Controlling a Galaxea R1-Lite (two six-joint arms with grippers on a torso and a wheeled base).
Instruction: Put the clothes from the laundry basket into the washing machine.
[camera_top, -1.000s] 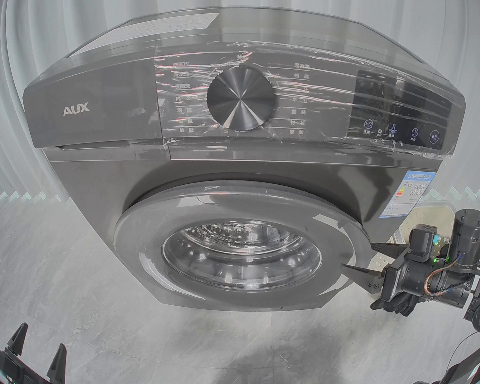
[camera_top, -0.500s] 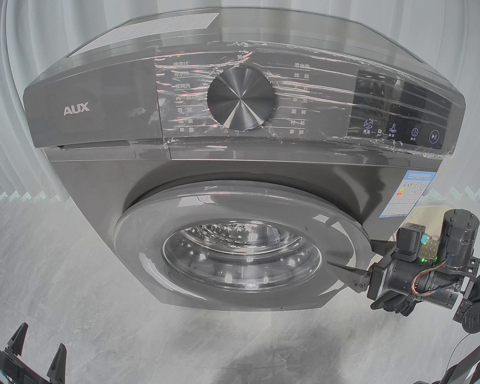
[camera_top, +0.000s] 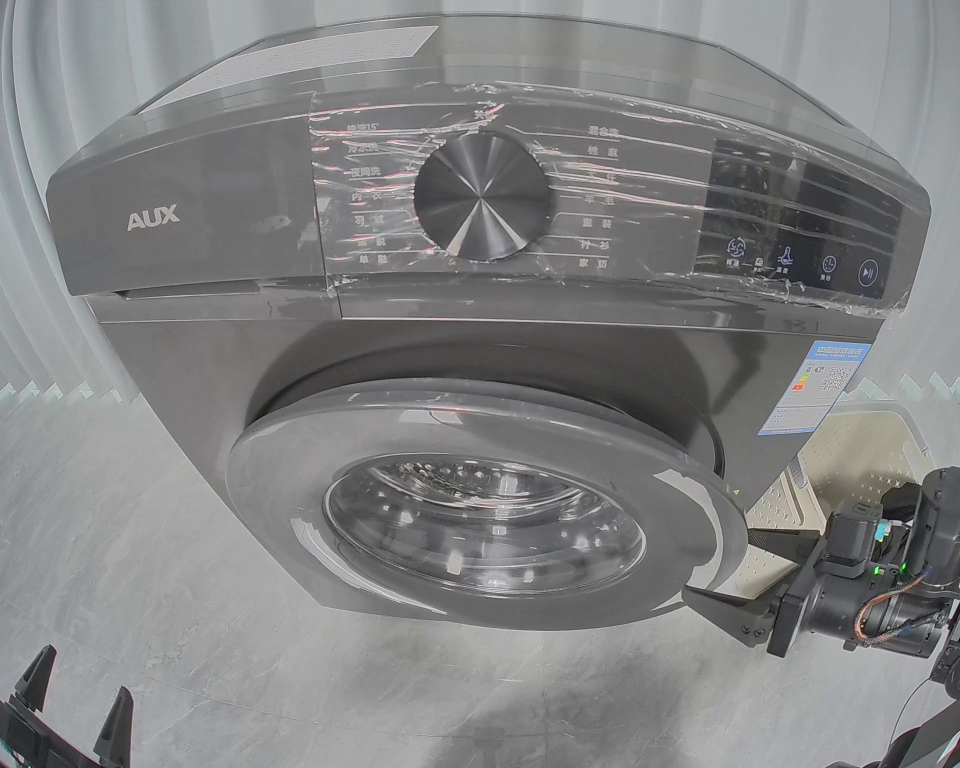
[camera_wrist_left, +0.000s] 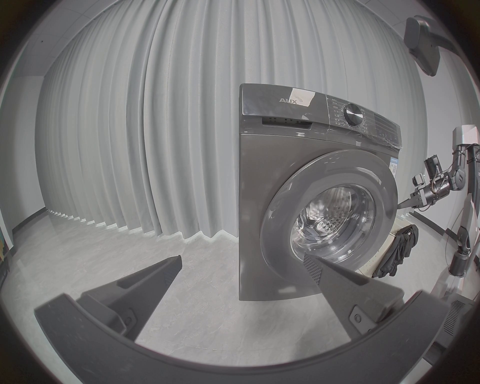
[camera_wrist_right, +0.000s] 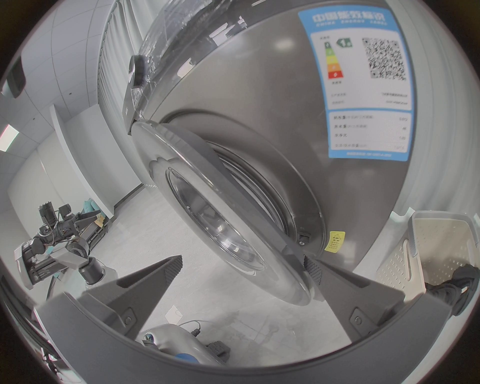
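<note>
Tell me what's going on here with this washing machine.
The robot's right claw, open, sits at the free edge of the door of the washing machine, and the door stands partly open. The left claw hangs low and open, away from the machine. Beside the machine, on the robot's right, dark clothes are draped over the white laundry basket. The drum looks empty.

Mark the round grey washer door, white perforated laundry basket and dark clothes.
Round grey washer door (camera_top: 485, 525): head view, centre of its glass window.
White perforated laundry basket (camera_top: 865, 450): head view, inner wall.
Dark clothes (camera_wrist_left: 398, 249): left wrist view, middle of the hanging fabric.
</note>
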